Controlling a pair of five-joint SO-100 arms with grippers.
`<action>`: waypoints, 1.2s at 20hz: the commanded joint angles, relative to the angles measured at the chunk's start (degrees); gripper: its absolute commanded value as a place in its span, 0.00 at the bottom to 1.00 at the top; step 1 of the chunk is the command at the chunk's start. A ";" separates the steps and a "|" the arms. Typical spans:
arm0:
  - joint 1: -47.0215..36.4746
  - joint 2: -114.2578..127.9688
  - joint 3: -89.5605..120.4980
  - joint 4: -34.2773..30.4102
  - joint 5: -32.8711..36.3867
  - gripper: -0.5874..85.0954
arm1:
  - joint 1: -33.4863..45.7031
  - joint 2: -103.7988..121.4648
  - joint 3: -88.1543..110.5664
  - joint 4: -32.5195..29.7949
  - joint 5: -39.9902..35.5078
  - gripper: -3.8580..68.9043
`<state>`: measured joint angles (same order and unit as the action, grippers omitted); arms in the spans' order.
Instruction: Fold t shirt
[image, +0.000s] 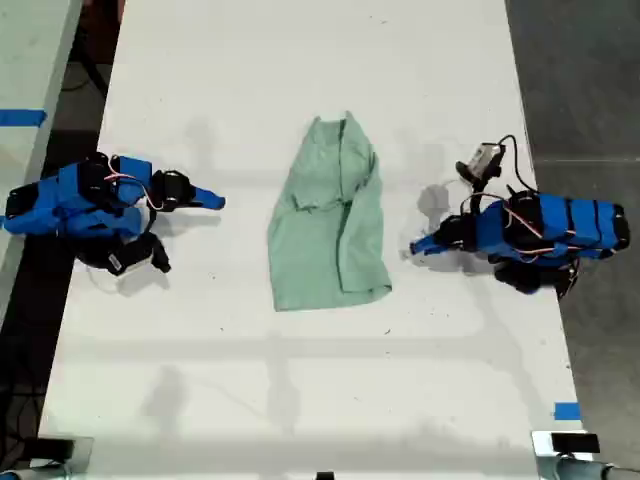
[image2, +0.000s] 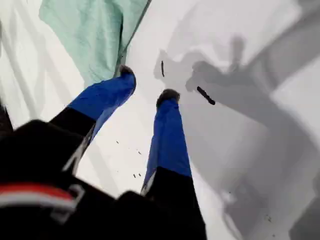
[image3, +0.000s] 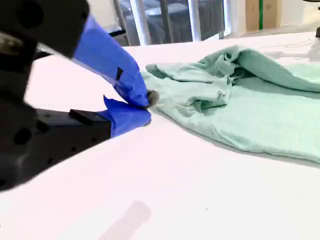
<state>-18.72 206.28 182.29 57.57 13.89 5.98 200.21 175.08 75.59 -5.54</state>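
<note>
The t shirt (image: 333, 222) lies folded lengthwise near the middle of the white table (image: 300, 380), a narrow, wrinkled mint-green strip running from the far side toward the near side in the exterior view, with a loose flap turned over along its upper part. No gripper touches it.

My first gripper (image2: 147, 90) hangs just above the bare tabletop with its 2 blue fingers (image2: 169, 131) spread apart and nothing between them; the edge of the shirt sits just beyond one fingertip.

My second gripper (image3: 145, 107) rests low over the table beside the shirt's crumpled end, its 2 blue jaws brought together at the tips and holding no cloth.

In the exterior view, 1 arm (image: 95, 205) sits at the left and the other arm (image: 535, 232) at the right, the shirt between them.
</note>
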 joint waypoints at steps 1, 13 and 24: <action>0.00 0.35 0.35 -0.18 0.35 0.01 | 7.47 0.88 1.32 1.76 -4.39 0.06; 6.50 -44.47 -28.39 -5.27 -5.98 0.01 | 8.17 0.88 1.76 1.93 -2.29 0.06; 16.08 -130.34 -106.96 17.05 -20.13 0.25 | 7.82 0.88 1.76 1.93 -2.64 0.06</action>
<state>-2.99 76.29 79.54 75.67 -3.96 13.62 200.39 175.08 77.34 -8.17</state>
